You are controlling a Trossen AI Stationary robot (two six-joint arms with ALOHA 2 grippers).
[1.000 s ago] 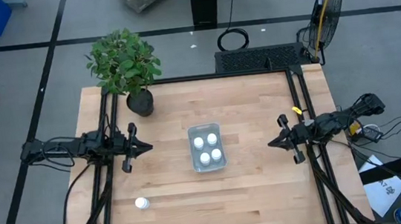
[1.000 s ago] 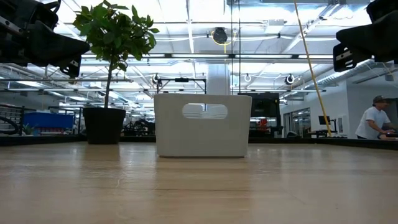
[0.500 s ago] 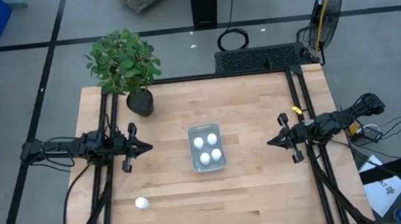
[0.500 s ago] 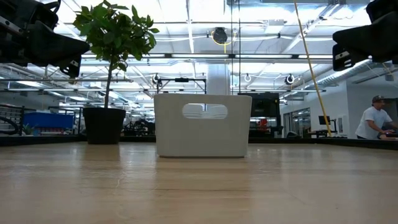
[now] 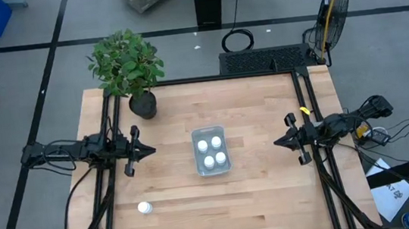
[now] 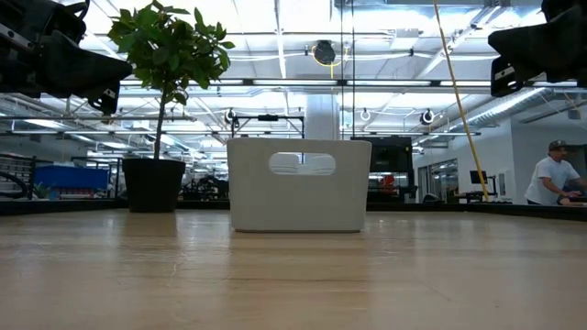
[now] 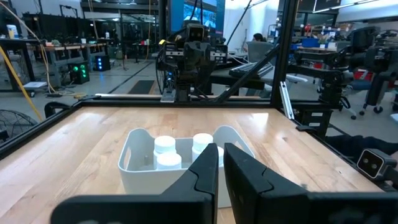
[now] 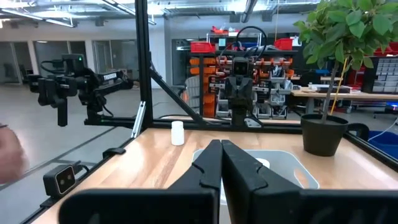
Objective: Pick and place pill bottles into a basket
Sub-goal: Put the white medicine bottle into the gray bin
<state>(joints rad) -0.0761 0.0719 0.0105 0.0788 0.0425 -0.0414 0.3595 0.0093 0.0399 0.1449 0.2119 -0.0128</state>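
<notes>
Waiting: both arms parked clear of the translucent pale blue-grey plastic basket, four in.
Left fingers: together, empty.
Right fingers: together, empty.
Next: left arm fetches the last small white capped pill bottle on the wooden bench.

One camera hangs overhead, looking straight down on the whole tabletop. Another sits at tabletop level, close, facing the basket and the room behind. Each wrist camera looks across at the opposite arm; all four share the basket.

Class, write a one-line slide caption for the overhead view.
Four small white pill bottles sit in the translucent plastic basket; one remains on the wooden table.
</notes>
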